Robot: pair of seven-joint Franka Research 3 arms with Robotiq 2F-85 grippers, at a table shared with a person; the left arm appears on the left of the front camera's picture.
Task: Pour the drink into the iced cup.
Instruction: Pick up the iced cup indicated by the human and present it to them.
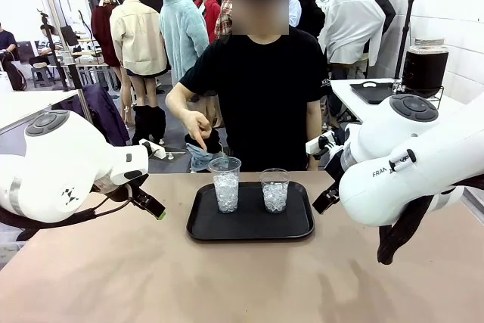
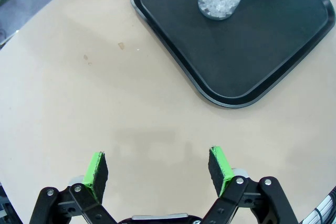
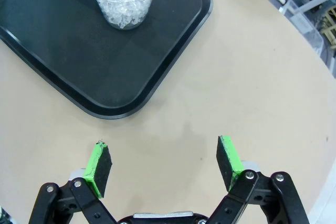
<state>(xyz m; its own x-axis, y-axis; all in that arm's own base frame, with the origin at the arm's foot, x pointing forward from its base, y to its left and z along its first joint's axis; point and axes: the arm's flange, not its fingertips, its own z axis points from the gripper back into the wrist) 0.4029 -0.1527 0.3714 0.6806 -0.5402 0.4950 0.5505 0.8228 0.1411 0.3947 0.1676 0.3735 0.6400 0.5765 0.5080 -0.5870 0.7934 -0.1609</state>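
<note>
On the middle of the surface (image 1: 91, 277), a black tray (image 1: 249, 231) carrying two clear cups packed with ice (image 1: 225, 191) and with no drink in either: the taller cup (image 1: 225, 184) to the left, the shorter cup (image 1: 274, 191) to the right. Above the taller cup, a person's hand (image 1: 198, 128) with one finger pointing down, probably marking that one as the cup to fill. Far at the back right, at a side table (image 1: 344, 90), the jar (image 1: 425, 54), dark with the drink (image 1: 423, 77), lid seemingly on, well apart from the tray and both arms.

Judged from that, barely begun: jar not fetched, lid not off, nothing poured. Left to do: reach the jar, bring it over, tip it into the iced cup.

As for the left gripper (image 2: 157, 166), released and holding nothing, hovering over bare surface near a corner of the tray. Likewise the right gripper (image 3: 164, 163), spread wide and empty, near the tray's other side.

Given by the front view: the jar and the pointing hand. Given by the wrist views: the green pads (image 2: 97, 171) set wide apart with only surface between them, hard to judge from the front, and the crushed ice close up through the cup walls.
</note>
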